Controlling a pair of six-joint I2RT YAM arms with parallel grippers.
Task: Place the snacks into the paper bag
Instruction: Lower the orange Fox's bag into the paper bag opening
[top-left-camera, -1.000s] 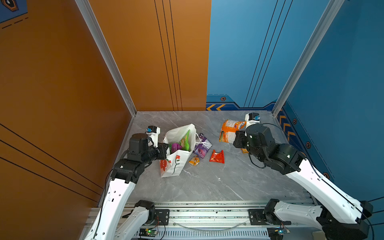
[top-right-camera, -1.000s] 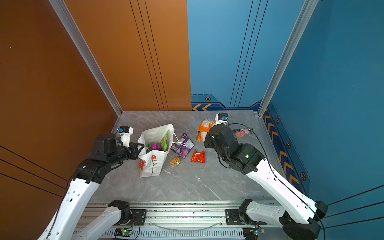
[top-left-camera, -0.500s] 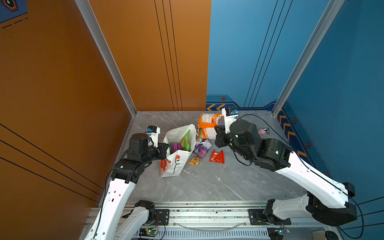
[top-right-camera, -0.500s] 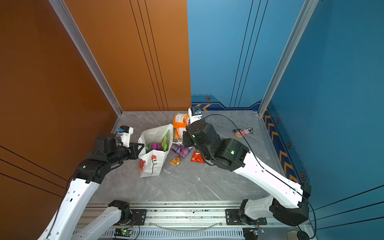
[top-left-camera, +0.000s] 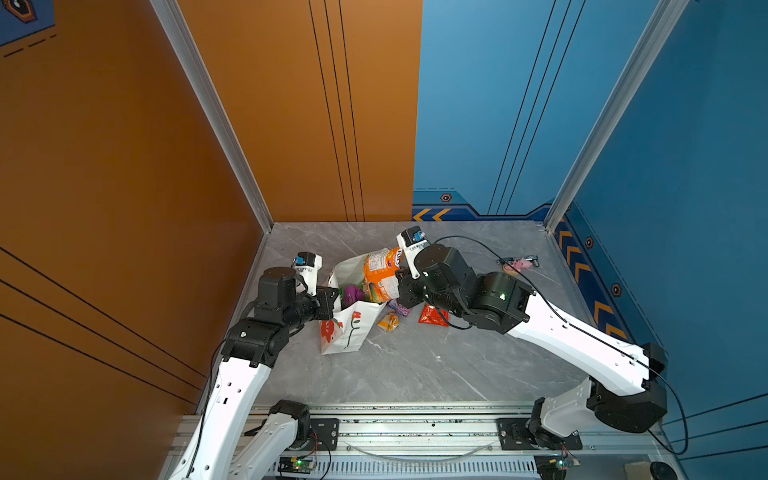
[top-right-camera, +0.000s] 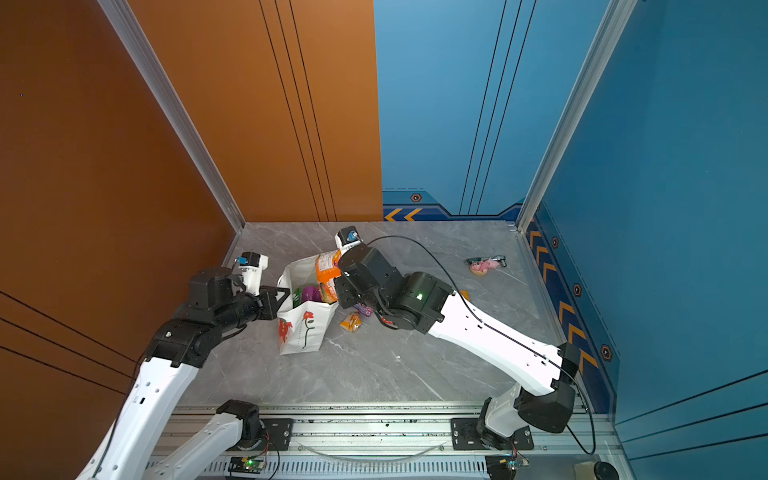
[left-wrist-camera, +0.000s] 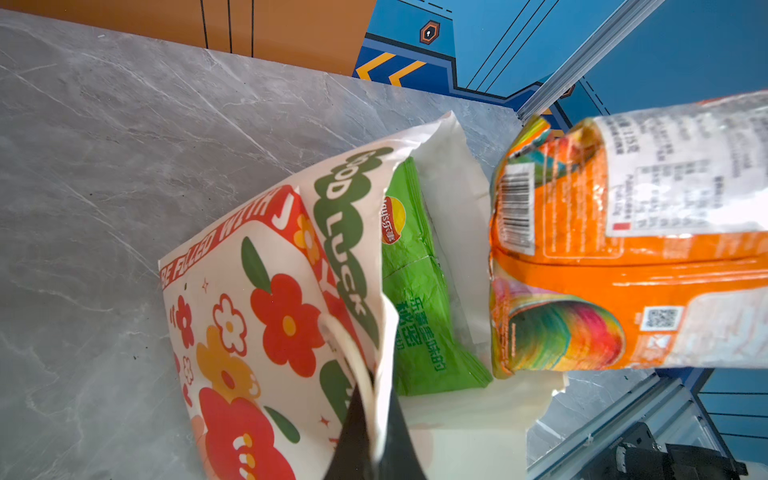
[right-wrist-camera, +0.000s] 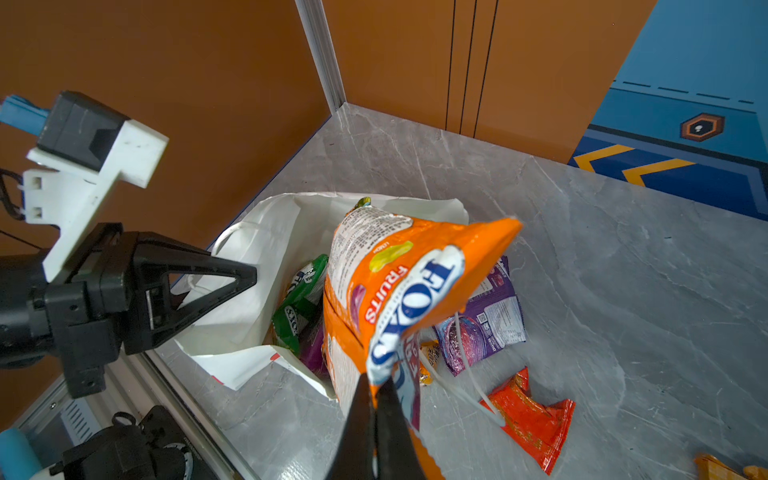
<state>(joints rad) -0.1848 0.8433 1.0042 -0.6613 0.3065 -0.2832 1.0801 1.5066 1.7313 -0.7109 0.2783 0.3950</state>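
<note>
In both top views the paper bag (top-left-camera: 349, 332) stands on the grey table (top-left-camera: 415, 365) with its mouth open. The left gripper (top-left-camera: 332, 296) is at its left rim. The right gripper (top-left-camera: 401, 286) carries the orange packet (top-left-camera: 380, 272) over that mouth. A small orange-yellow packet (top-left-camera: 388, 321) and a red packet (top-left-camera: 432, 314) lie just right of the bag, and a pink figurine (top-left-camera: 517, 264) lies well apart near the back right (it shows in the other eye too). In the left wrist view the black fingers (left-wrist-camera: 353, 440) are pressed together on the bag's rim and white cord handle. A green packet (left-wrist-camera: 415, 291) sits inside, and the orange packet hangs just beyond the opening. In the right wrist view the fingers (right-wrist-camera: 357, 415) are pinched tight on one corner of the orange packet, which hangs tilted with its far end over the bag. A purple packet (right-wrist-camera: 486, 324) lies flat on the table beside the bag, near the red one. The left gripper's jaws are closed on the rim opposite.
</note>
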